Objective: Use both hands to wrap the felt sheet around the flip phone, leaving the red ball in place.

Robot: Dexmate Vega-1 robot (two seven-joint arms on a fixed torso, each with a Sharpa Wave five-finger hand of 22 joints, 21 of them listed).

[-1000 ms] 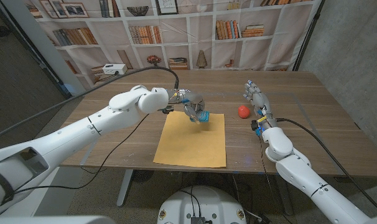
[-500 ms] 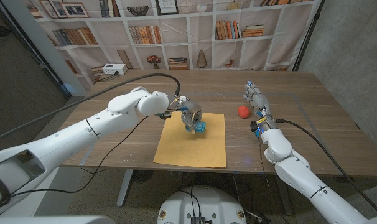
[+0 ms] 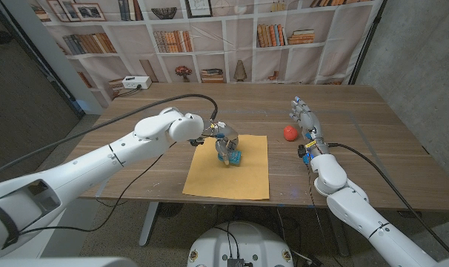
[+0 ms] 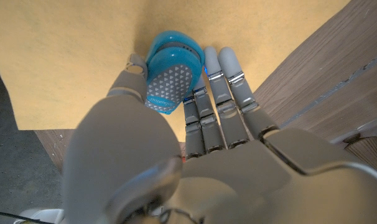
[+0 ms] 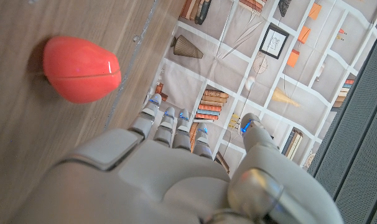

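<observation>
The yellow felt sheet (image 3: 228, 167) lies spread on the wooden table. My left hand (image 3: 226, 141) holds the blue flip phone (image 3: 234, 156) low over the sheet's far middle part. In the left wrist view the flip phone (image 4: 170, 71) sits between the thumb and the other fingers (image 4: 219, 74), with the felt sheet (image 4: 70, 56) right behind it. The red ball (image 3: 290, 133) rests on the table right of the sheet. My right hand (image 3: 304, 117) stands just right of the ball, fingers apart, holding nothing. The right wrist view shows the red ball (image 5: 81, 68) close beside the fingers (image 5: 176, 124).
A white device (image 3: 136, 82) sits at the table's far left edge. Cables (image 3: 202, 100) trail from both arms across the table. A bookshelf backdrop stands behind the far edge.
My left hand has carried the flip phone toward the near side and down, from the sheet's far edge to low over its far middle. The right hand and red ball stayed still.
</observation>
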